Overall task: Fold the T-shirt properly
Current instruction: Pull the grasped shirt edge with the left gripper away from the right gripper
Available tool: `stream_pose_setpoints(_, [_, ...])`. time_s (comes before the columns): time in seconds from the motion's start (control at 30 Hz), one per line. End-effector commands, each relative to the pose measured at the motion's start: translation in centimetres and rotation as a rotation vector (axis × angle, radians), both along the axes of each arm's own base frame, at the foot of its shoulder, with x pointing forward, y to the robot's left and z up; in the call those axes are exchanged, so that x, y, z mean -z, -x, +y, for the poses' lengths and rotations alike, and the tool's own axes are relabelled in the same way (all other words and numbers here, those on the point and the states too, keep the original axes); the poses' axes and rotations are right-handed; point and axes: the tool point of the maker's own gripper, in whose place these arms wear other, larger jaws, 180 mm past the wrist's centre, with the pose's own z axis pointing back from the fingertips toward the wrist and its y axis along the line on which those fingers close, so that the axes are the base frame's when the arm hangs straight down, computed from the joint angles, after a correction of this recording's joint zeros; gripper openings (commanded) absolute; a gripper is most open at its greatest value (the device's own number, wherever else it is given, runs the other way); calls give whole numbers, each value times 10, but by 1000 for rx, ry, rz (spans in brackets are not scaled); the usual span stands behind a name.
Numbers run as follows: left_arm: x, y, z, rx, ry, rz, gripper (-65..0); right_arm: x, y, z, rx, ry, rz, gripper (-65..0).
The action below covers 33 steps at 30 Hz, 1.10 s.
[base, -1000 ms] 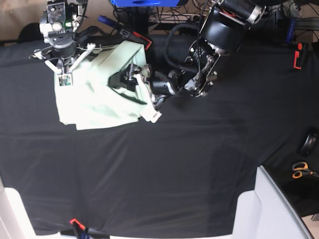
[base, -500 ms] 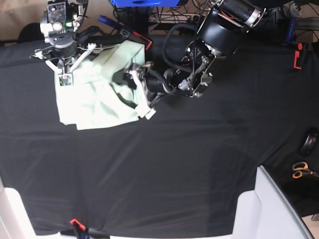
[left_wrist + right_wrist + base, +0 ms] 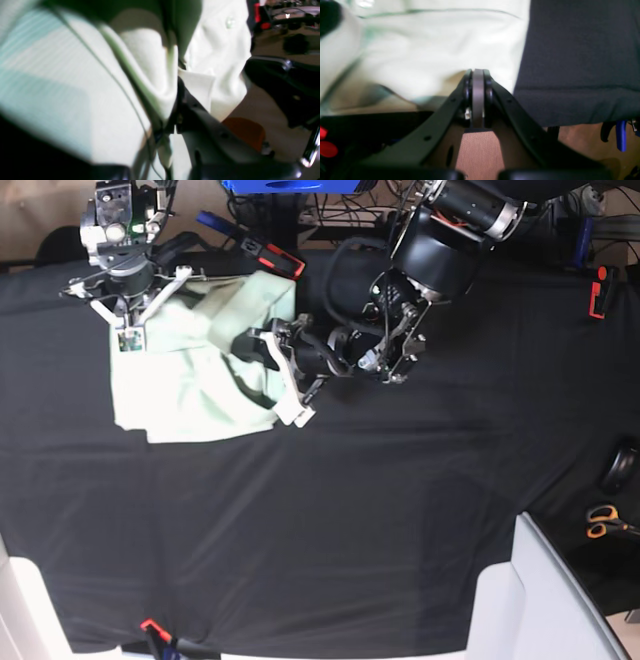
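While lying bunched at the bench's (image 3: 330, 520) far left corner, T-shirt (image 3: 190, 395) now being pinched at its right edge by just-closed left end effector (image 3: 295, 385), right end effector (image 3: 128, 340) clamped shut over cloth — readying next fold.

Pale mint-green T-shirt (image 3: 185, 380), plain black table cloth (image 3: 350, 510), orange-handled scissors (image 3: 600, 521)

A black cloth (image 3: 330, 520) covers the desk. Orange-handled scissors (image 3: 603, 522) lie beyond the cloth's right edge, a red clamp (image 3: 598, 290) grips its far right border, and brown floor (image 3: 40, 210) shows behind it.
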Motion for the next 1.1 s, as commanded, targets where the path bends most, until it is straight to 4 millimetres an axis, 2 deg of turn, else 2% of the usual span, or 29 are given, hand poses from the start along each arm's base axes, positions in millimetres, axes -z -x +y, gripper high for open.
stream_pose_setpoints(0.0, [-16,-23,2,3,6,-53,-650,-7,-5,-2,-1,10,-31,-647])
stream_pose_setpoints(0.13, [-24,-37,9,70,-45,-59,-650,-7,-5,-3,-1,12,-33,-647])
stream_pose_setpoints(0.3, [-28,-57,34,96,-123,-81,-650,-7,-5,-3,-1,12,-33,-647])
stream_pose_setpoints(0.43, [-23,-73,61,114,-286,-71,-650,-7,-5,-3,-1,12,-33,-647])
stream_pose_setpoints(0.73, [-3,-84,117,287,-697,-141,-650,-7,-7,-3,1,10,-36,-647])
stream_pose_setpoints(0.83, [-6,-96,126,332,-816,-196,-650,-7,-7,-3,1,10,-36,-647])
stream_pose_setpoints(0.93, [-5,-99,124,441,-937,-271,-650,-7,-7,-1,-3,7,-36,-647])
stream_pose_setpoints(1.07, [-15,-115,106,555,-1033,-413,-650,-7,-6,0,-5,6,-33,-647])
